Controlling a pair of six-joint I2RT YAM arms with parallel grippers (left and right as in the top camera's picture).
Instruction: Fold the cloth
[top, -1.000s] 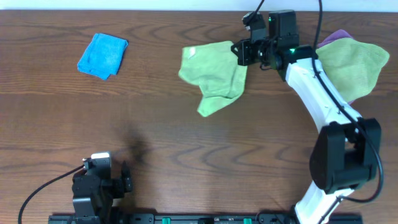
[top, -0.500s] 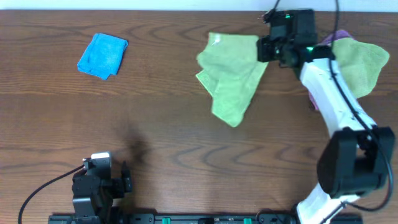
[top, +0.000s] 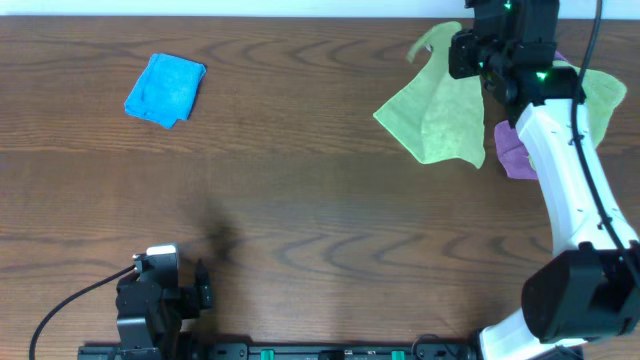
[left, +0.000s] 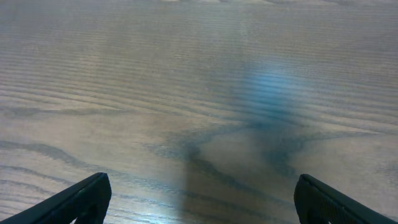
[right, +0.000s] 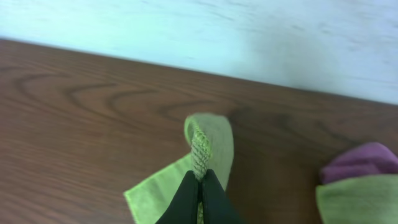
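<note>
- Your right hand (top: 468, 58) is near the far right corner of the tabletop (top: 300, 200). It is clenched on the cloth (top: 435, 110).
- In the right wrist view the two fingers (right: 186, 198) of that hand (right: 200, 190) are pressed together. A bunched edge of the cloth (right: 208, 140) is pinched between them and stands up just past the tips.
- From overhead, the lime-green cloth spreads out from your right hand toward the middle of the tabletop in an uneven, creased sheet. One corner curls up by the far edge.
- You cannot tell from these views how much of the cloth rests on the wood and how much is lifted off it.
- A duller olive-green cloth (top: 600, 100) lies at the far right corner, on the other side of your right arm. It also shows at the lower right of the right wrist view (right: 357, 199).
- A purple cloth (top: 512, 155) sits against the olive one and just beside the lime-green cloth's right edge. Your arm partly covers it.
- A blue cloth (top: 165, 88) lies folded near the far left corner, well apart from everything else.
- Your left hand (top: 190, 290) sits at the near edge toward the left corner. In its wrist view (left: 199, 199) the fingers are spread wide, released, with only bare wood between them.
</note>
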